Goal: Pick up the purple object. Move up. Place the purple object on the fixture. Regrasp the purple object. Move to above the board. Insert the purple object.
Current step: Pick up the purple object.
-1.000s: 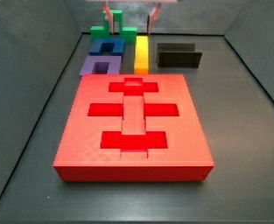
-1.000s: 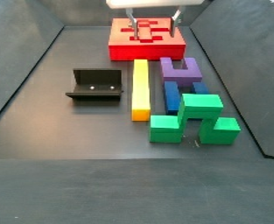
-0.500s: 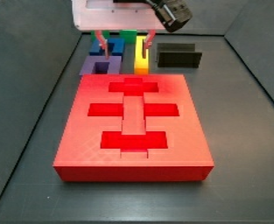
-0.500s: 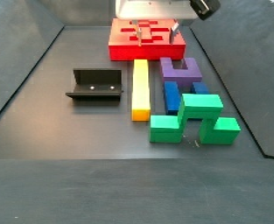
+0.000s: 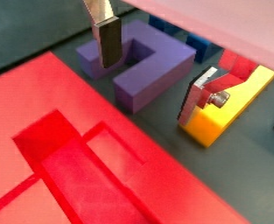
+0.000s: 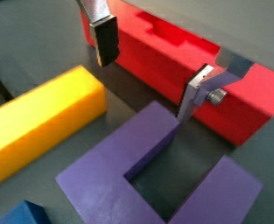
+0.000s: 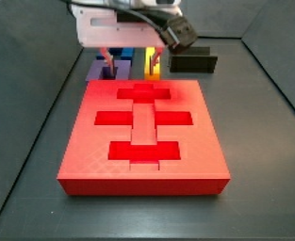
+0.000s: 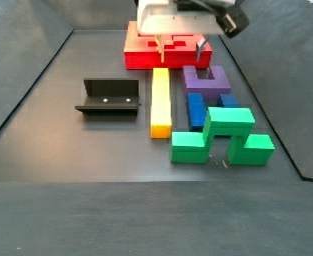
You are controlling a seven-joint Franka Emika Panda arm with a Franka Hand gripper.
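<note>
Side views: gripper (image 8: pixel 179 46) is seen low at upper centre, jaws spread wide with nothing held, above and to one side of the purple object (image 8: pixel 207 81). Purple object lies on the floor between board (image 7: pixel 143 136) and blue block (image 8: pixel 196 108), beside yellow bar (image 8: pixel 160 100). Fixture (image 8: pixel 108 98) sits left of centre.

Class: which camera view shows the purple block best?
A wrist view: the purple block takes up part of it, U-shape clear, open gripper above and to one side of it. One side view shows most of its top beside the red board.

Gripper (image 7: pixel 129 64): white housing, black cable, flat silver fingers (image 5: pixel 105 33), dark pads.
</note>
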